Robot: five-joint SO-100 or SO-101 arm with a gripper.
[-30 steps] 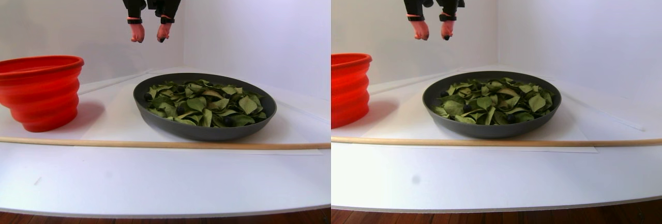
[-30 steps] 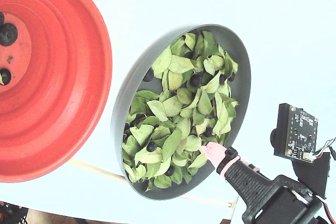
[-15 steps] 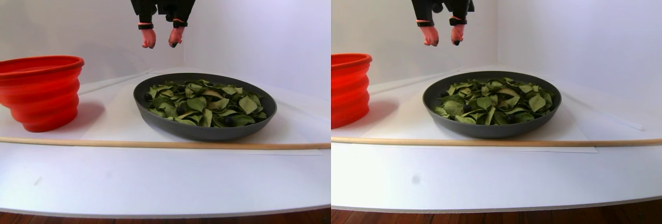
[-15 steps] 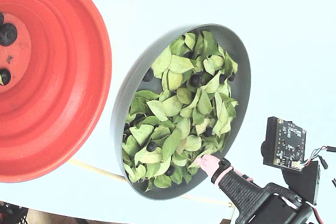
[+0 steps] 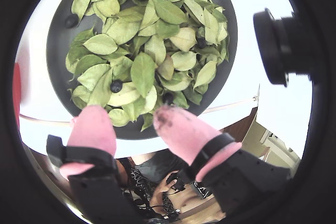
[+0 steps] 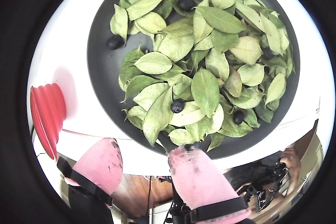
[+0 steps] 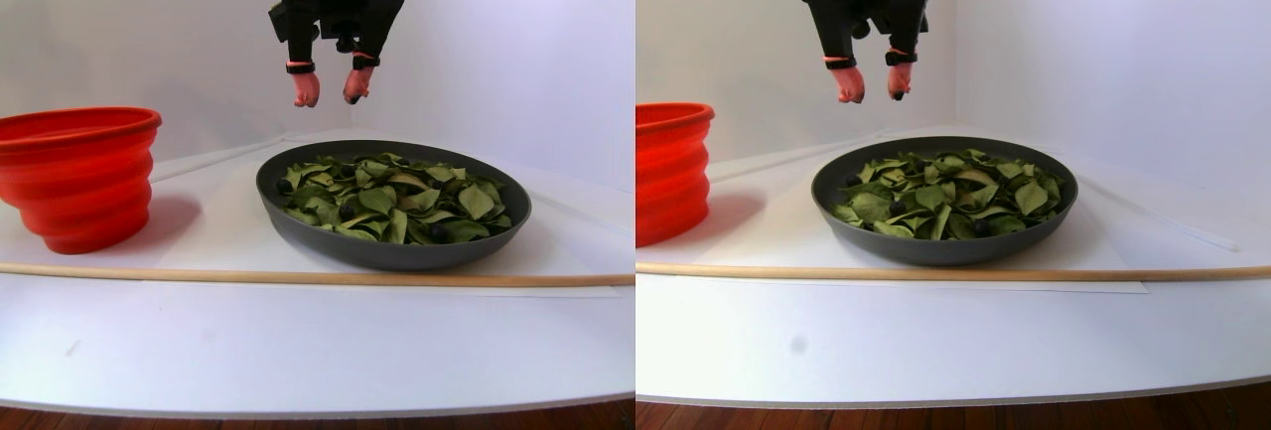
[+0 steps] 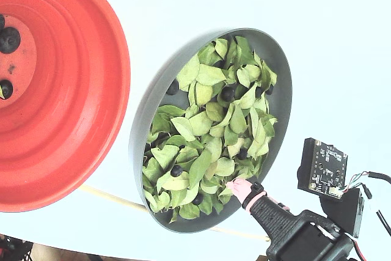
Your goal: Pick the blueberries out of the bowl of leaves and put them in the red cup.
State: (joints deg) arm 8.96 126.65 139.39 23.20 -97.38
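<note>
- Gripper point(image 7: 331, 92) hangs top centre of the stereo pair's left half, well above the bowl point(image 7: 298, 223); pink fingertips point(image 6: 197, 174) apart w/ nothing between them, so open & empty.
- In a wrist view the tips sit at frame bottom, just over the bowl's near rim point(image 6: 265, 141).
- Leaves point(image 6: 206, 88) cover most of the bowl; bare grey floor shows at its upper-left side.
- Blueberries: one point(image 6: 177, 105) mid-frame on the leaves, one point(image 6: 115, 42) on the bare floor upper left, one point(image 6: 239, 117) nearer the lower-right rim; more are partly buried, count unclear.
- Red cup point(image 8: 79, 90) fills the fixed view's left side, its edge close beside the bowl's rim; dark berries point(image 8: 9, 40) lie on its pale bottom.
- Open white table point(image 7: 318, 341) in front; thin wooden rod point(image 7: 199, 274) crosses just ahead of bowl & cup.
</note>
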